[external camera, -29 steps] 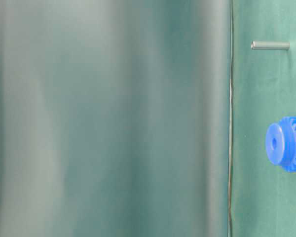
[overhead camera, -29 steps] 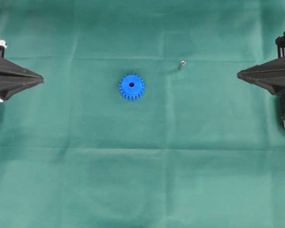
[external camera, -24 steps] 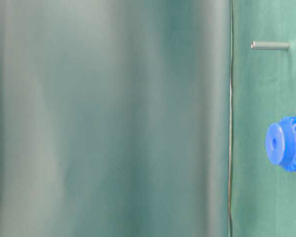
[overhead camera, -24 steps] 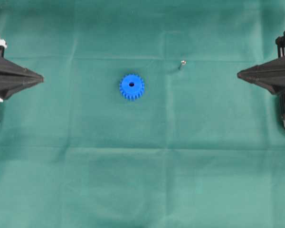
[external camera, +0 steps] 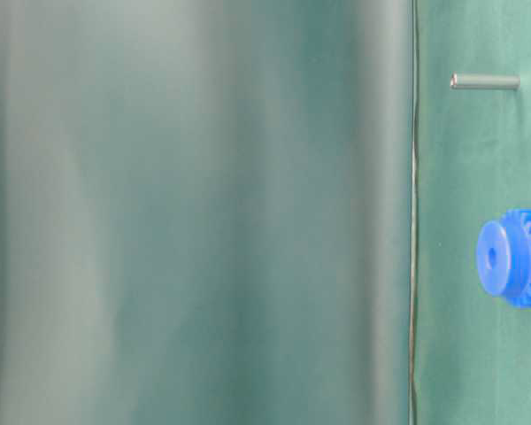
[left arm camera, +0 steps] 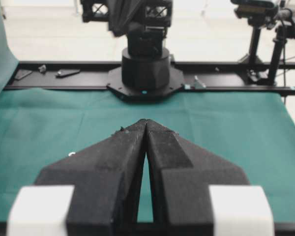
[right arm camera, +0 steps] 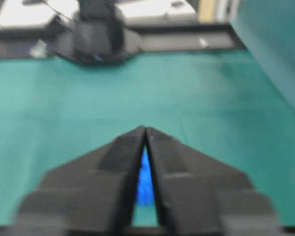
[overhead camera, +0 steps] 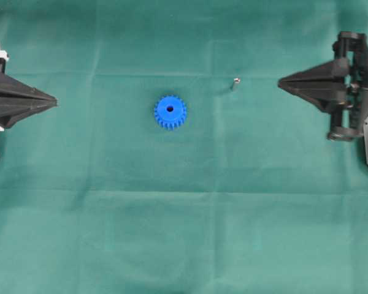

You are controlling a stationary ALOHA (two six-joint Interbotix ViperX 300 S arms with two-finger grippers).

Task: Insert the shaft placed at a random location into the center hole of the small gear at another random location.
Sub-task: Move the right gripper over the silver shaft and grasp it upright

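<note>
Near the middle of the overhead view, a little left and above the centre, the small gear (overhead camera: 170, 112) lies flat on the green cloth (overhead camera: 184, 220). It is bright blue, with teeth all around, and the center hole (overhead camera: 170, 109) shows as a dark round spot on its face. To the upper right of it, well apart, the shaft (overhead camera: 235, 81) stands as a tiny silvery dot with a short shadow on the cloth.

At the left edge of this view the left gripper (overhead camera: 53, 101) points toward the centre; its two black fingers meet at the tip and hold nothing. The left wrist view shows the same: the fingers (left arm camera: 123, 162) touch at the front, with only a narrow slit behind the tip.

At the right edge the right gripper (overhead camera: 281, 82) points left, at about the same height in the frame as the shaft, and is apart from it. In the right wrist view, which is blurred, its fingers (right arm camera: 118, 160) also meet at the tip and grasp nothing; a piece of the blue gear is visible through the slit between them.

In the table-level view the picture appears turned on its side: the shaft (external camera: 485, 81) is in the upper right and the gear (external camera: 513, 258) is at the right edge, below it.
</note>
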